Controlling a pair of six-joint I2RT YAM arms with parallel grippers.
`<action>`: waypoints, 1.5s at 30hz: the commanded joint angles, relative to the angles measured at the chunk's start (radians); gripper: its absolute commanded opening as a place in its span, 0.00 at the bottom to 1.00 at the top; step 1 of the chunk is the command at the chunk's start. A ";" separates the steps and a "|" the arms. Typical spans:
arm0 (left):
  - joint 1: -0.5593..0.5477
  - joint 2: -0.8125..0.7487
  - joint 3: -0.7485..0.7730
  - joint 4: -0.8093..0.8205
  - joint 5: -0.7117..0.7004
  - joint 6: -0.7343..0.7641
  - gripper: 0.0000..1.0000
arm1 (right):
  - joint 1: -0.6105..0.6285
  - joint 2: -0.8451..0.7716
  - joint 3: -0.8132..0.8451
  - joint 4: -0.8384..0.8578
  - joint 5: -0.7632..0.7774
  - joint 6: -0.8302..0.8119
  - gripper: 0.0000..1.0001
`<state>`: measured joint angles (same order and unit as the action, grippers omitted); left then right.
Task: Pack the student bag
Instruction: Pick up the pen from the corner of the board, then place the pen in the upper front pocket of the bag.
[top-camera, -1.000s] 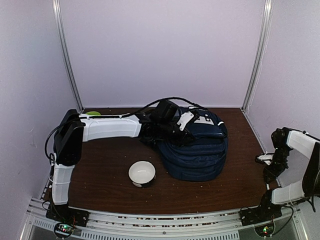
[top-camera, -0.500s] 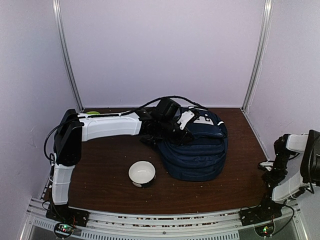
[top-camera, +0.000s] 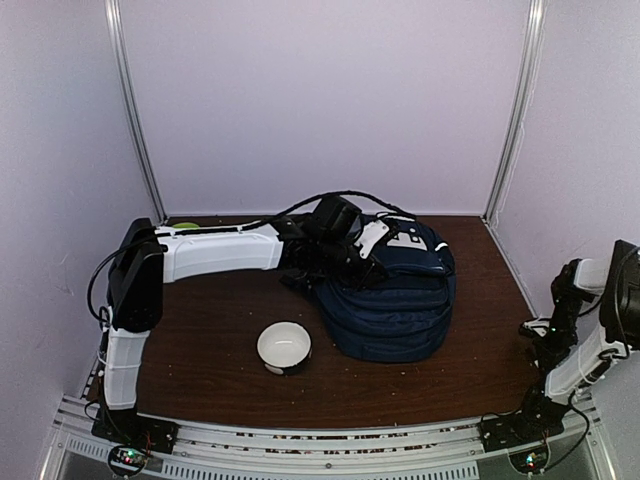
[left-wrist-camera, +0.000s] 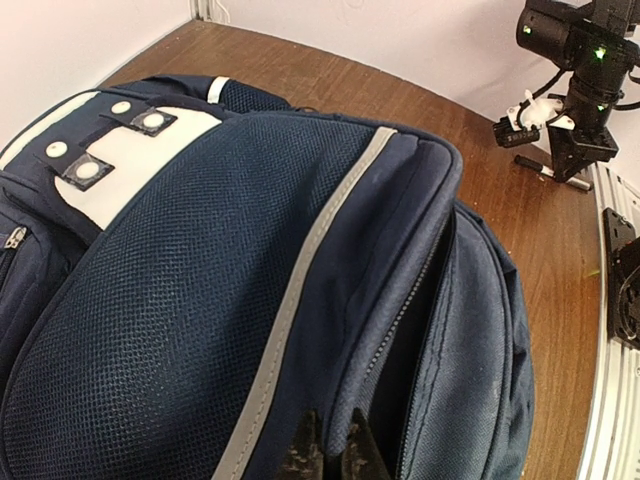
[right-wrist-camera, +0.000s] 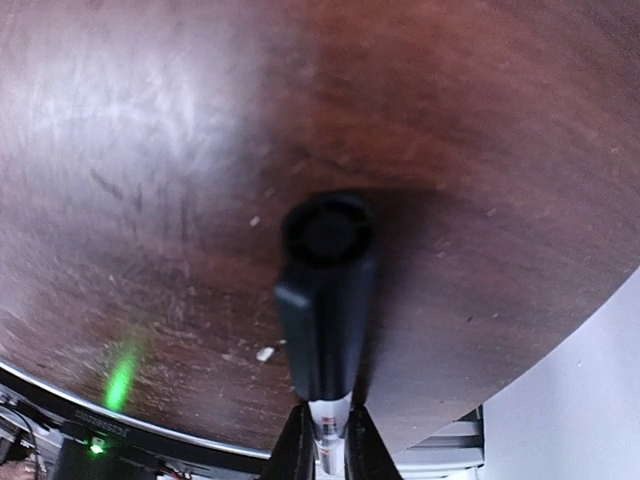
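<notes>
**A:** Item one?

**B:** Student bag (top-camera: 395, 300), navy with white trim, lying toward the far edge of the table (top-camera: 200, 330), right of centre. Its main zip (left-wrist-camera: 415, 310) gapes open.

**A:** Left gripper (left-wrist-camera: 330, 452)?

**B:** On the bag's top. Its tips are drawn close together on the flap edge beside the zip, apparently pinching the fabric.

**A:** Right gripper (right-wrist-camera: 320, 445)?

**B:** At the right edge, near corner, well apart from the bag. It is clamped on a marker (right-wrist-camera: 322, 310), black cap pointing away from the fingers, nearly level with the wood.

**A:** Step in hand?

**B:** By my reading: flap held, marker collected, not yet packed. The next move calls for carrying the marker across to the zip gap, tilting it to suit the narrow slot, and releasing only once it is inside.

**A:** Other stock?

**B:** White bowl (top-camera: 284, 347), just left of the bag, toward the near edge. Small green object (top-camera: 185, 226), far-left corner, kind unreadable.

**A:** View differences?

**B:** Only the left wrist view shows the zip gap. Both wrist views show the marker in the grip. Only the overhead view shows the bowl.
</notes>
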<state>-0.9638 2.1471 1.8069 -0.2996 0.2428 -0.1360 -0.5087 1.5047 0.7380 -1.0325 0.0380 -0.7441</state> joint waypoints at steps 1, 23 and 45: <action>0.007 -0.015 0.028 0.004 -0.031 0.005 0.00 | -0.006 0.013 0.020 0.019 -0.067 0.009 0.04; 0.022 -0.066 0.044 0.101 -0.089 -0.016 0.00 | 0.395 -0.227 0.336 -0.097 -0.396 0.038 0.00; 0.119 -0.123 0.091 0.133 0.100 -0.128 0.00 | 1.134 -0.201 0.643 0.138 -0.099 -0.195 0.00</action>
<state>-0.8852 2.1036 1.8301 -0.2672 0.3264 -0.2398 0.5533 1.2804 1.3586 -0.9672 -0.1684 -0.8513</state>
